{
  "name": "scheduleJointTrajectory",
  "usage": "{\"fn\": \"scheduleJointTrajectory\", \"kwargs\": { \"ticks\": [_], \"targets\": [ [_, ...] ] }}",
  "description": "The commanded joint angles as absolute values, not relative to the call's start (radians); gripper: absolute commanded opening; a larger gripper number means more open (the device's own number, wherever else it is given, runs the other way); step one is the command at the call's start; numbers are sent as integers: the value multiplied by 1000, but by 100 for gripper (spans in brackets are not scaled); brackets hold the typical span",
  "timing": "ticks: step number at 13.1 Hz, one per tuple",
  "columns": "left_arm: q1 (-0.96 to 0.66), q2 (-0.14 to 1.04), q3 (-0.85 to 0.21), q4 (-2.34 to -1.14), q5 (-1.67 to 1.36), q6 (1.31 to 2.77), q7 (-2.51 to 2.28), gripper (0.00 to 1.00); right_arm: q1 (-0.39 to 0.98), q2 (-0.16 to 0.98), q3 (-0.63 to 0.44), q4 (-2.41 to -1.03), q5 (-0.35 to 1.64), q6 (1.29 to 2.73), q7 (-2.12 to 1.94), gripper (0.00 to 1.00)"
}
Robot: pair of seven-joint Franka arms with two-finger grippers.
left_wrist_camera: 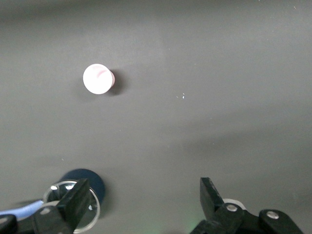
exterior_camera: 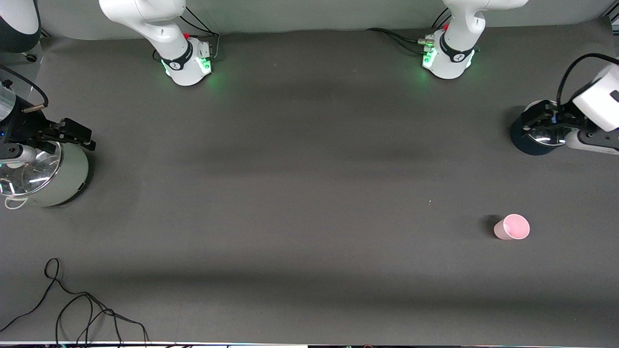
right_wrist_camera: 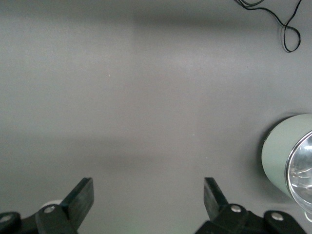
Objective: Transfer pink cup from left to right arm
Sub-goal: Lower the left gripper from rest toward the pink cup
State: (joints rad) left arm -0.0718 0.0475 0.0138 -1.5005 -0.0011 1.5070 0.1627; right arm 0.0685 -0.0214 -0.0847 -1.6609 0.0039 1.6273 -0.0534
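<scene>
The small pale-pink plastic cup [exterior_camera: 511, 227] stands free near the counter's [exterior_camera: 309, 193] left-arm end. Left gripper [left_wrist_camera: 141, 204] and right gripper [right_wrist_camera: 148, 202] show spread, empty jaws. Risk: the light cup tips under an off-centre approach.

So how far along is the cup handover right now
Nothing looks done yet. The pink cup stands alone on the table toward the left arm's end, untouched. The left tool is open over the dark blue pot, holding nothing. The right tool waits open over the pale green pot. Still left: picking up the cup, passing it, and the right arm taking it.
</scene>
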Motion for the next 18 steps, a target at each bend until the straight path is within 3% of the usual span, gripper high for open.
{"fn": "scheduleJointTrajectory", "kwargs": {
  "ticks": [1, 6, 12, 18],
  "targets": [
    [-2, 104, 14, -1451, -9, 1540, 343, 100, 83, -17, -94, -1649, -8, 1624, -48, 100],
    [178, 190, 12, -1447, -148, 1612, 711, 100, 83, -17, -94, -1649, -8, 1624, -48, 100],
    [392, 379, 12, -1397, -431, 1612, 1265, 100, 84, -17, -94, -1651, -9, 1623, -48, 100],
    [504, 602, 8, -1399, -676, 1667, 1786, 100, 84, -17, -94, -1651, -9, 1624, -48, 100]
  ]
}}
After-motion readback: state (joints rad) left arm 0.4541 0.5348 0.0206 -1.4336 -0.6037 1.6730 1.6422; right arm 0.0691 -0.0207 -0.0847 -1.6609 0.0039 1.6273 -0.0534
